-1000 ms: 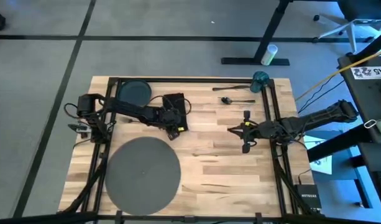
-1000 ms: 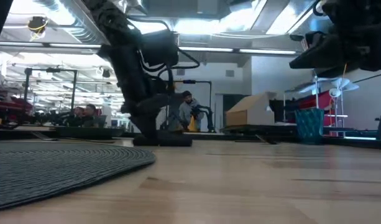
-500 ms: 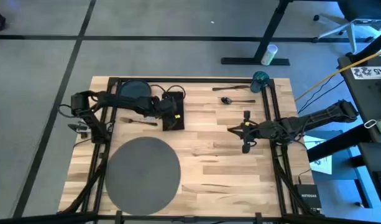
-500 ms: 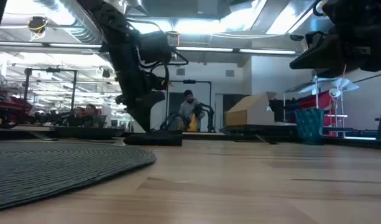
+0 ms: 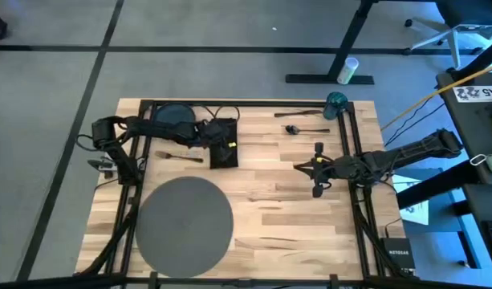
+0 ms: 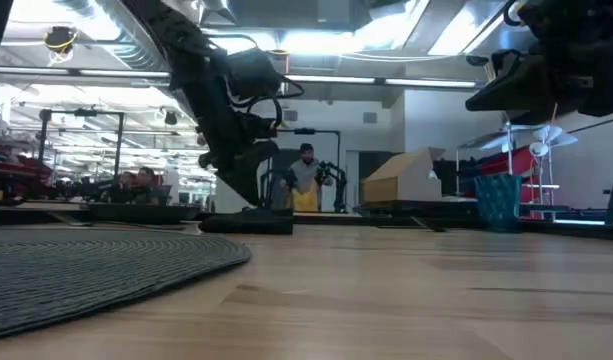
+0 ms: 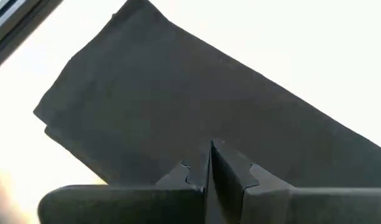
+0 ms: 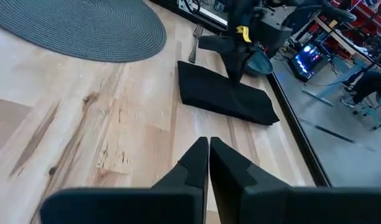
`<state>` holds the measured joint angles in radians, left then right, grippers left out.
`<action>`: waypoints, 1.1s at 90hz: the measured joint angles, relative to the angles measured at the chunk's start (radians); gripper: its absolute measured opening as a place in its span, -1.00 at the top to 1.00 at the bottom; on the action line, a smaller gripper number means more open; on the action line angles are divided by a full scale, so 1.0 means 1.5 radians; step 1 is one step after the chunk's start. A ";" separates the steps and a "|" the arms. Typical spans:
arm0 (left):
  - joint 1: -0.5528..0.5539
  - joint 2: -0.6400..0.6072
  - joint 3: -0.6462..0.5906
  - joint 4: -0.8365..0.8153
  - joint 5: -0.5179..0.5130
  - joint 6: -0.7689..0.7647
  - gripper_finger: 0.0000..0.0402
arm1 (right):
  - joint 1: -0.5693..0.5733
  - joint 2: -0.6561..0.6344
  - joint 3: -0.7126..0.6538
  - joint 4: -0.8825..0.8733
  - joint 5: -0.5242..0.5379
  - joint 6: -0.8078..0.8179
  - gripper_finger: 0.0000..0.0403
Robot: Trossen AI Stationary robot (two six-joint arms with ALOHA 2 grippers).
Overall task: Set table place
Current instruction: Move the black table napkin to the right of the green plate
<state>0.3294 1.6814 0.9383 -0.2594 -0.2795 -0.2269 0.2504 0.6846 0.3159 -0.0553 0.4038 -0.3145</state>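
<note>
Over napkin (image 5: 222, 144) near far table (image 5: 294, 209) edge, left gripper (image 5: 216, 133) jaws pressed together.

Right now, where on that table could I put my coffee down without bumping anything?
The widest bare wood on the table lies between the placemat and the right gripper, running to the near edge. The far side is crowded: plate, napkin under the left gripper, fork, spoon, knife and blue cup.
</note>
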 joint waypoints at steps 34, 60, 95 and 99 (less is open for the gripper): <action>0.015 0.000 -0.048 0.079 0.019 0.003 1.00 | -0.002 0.000 0.000 0.001 0.000 -0.005 1.00; 0.045 0.000 -0.084 0.110 0.025 0.003 1.00 | -0.002 0.000 0.000 0.002 0.000 -0.005 1.00; 0.099 -0.001 -0.128 0.125 0.027 0.003 1.00 | -0.002 0.000 0.000 0.001 0.000 -0.005 1.00; 0.105 -0.001 -0.128 0.128 0.027 0.009 1.00 | -0.002 0.000 0.000 0.001 0.000 -0.005 1.00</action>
<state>0.4864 1.6794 0.7456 -0.0680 -0.2393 -0.2130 0.2481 0.6847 0.3161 -0.0534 0.4042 -0.3225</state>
